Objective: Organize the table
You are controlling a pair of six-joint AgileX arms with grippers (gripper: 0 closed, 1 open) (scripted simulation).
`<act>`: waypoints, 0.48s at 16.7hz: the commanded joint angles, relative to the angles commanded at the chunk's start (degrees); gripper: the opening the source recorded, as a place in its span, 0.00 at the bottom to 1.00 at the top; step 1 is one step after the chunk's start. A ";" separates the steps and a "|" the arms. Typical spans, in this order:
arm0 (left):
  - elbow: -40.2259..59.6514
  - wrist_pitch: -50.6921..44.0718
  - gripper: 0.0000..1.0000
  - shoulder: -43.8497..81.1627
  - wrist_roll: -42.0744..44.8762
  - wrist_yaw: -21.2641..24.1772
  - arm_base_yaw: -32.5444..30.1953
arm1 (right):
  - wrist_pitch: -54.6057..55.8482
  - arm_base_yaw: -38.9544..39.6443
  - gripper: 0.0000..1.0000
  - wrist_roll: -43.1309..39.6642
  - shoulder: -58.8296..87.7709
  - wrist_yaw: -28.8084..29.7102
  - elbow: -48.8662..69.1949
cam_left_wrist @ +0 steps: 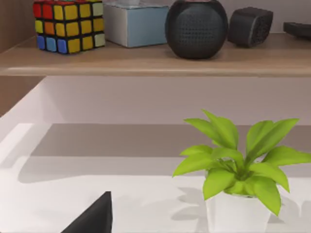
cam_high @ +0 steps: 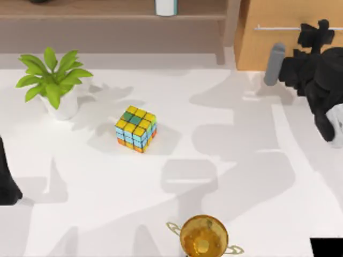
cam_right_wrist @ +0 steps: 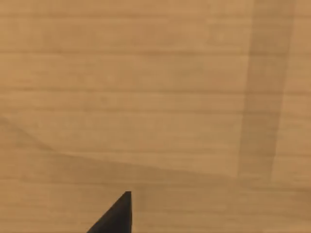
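The white table [cam_high: 241, 187] carries a multicoloured puzzle cube [cam_high: 136, 128] near its middle, a green plant in a white pot [cam_high: 53, 80] at the left and a gold trophy cup [cam_high: 203, 236] at the front edge. My right gripper [cam_high: 317, 33] is at the back right, close against the light-wood drawer cabinet [cam_high: 278, 37] by its thin metal handle [cam_high: 278, 28]; the right wrist view looks at the cabinet's wood face [cam_right_wrist: 155, 97] from very near. My left arm [cam_high: 8, 182] stays parked at the table's left edge, and its wrist view faces the plant [cam_left_wrist: 238, 165].
A brown wooden shelf [cam_left_wrist: 146, 60] runs along the back, holding a second puzzle cube [cam_left_wrist: 68, 26], a pale blue box [cam_left_wrist: 136, 24], a round black speaker [cam_left_wrist: 196, 29] and a smaller dark speaker [cam_left_wrist: 250, 26]. A pale blue object [cam_high: 166, 7] stands on the shelf in the top view.
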 joint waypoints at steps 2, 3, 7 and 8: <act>0.00 0.00 1.00 0.00 0.00 0.00 0.00 | 0.00 0.00 1.00 0.00 0.00 0.00 0.00; 0.00 0.00 1.00 0.00 0.00 0.00 0.00 | 0.00 0.00 1.00 0.00 0.00 0.00 0.00; 0.00 0.00 1.00 0.00 0.00 0.00 0.00 | -0.18 0.18 1.00 0.57 -0.10 0.21 -2.29; 0.00 0.00 1.00 0.00 0.00 0.00 0.00 | 0.17 0.12 1.00 0.66 -0.68 0.37 -2.71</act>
